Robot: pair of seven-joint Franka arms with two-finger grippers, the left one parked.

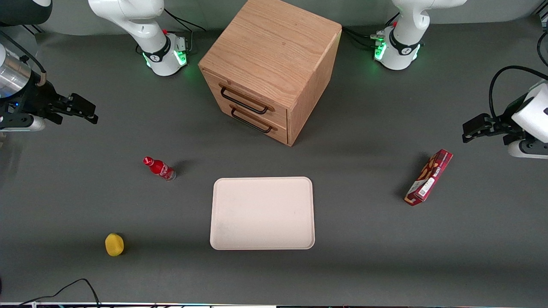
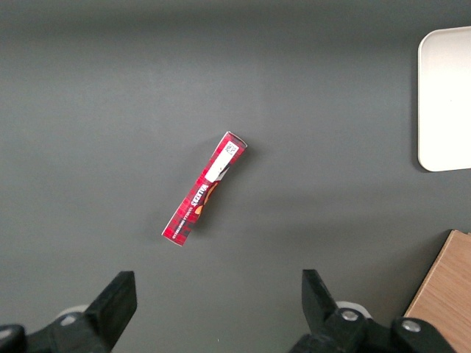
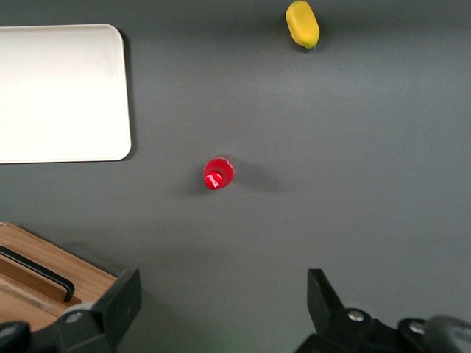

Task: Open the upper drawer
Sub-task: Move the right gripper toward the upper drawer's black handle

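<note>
Nearest the front camera sits the yellow lemon-like thing [image 1: 114, 244], then the pale tray [image 1: 262, 213], bare. A little farther, the red bottle [image 1: 159, 168] stands upright (white script on it, too small for me to read). Toward the parked arm's end lies a red snack box [image 1: 428, 177]; its lettering I can't make out either. My hand [image 1: 81, 110] hangs above the worktop [image 1: 364, 265] at my own end, fingers spread wide, holding nothing. Farthest off, the upper drawer [image 1: 244, 99] sits flush in the cabinet [image 1: 274, 60], shut. So I judge I'm at the approach: I need to reach its black bar handle [image 1: 243, 102], grip, pull straight out.
</note>
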